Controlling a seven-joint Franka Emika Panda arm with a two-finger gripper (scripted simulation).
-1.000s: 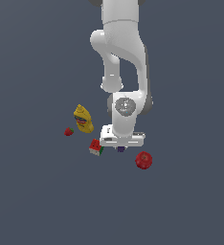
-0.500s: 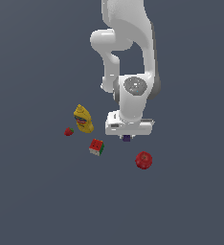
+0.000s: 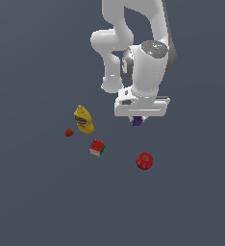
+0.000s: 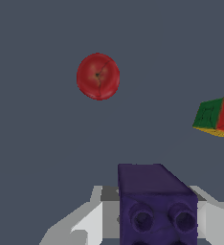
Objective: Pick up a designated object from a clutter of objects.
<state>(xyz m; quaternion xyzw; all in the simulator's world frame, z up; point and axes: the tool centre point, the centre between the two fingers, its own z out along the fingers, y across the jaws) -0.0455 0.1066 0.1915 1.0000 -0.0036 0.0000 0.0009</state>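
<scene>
Two studs on the pincer-held purple block (image 4: 157, 206), wrist view only.

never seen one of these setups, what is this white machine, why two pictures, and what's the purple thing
It is a computer simulation of a white robot arm with a two-fingered gripper at its end. One picture comes from a camera off the arm, showing the whole scene. The other comes from a camera on the arm's wrist, looking past the gripper.

The purple thing is a small purple block, held between the gripper's fingers and lifted clear of the grey floor. Left on the floor are a yellow mustard bottle, a tiny strawberry, a red-green-white cube and a red round fruit.
</scene>
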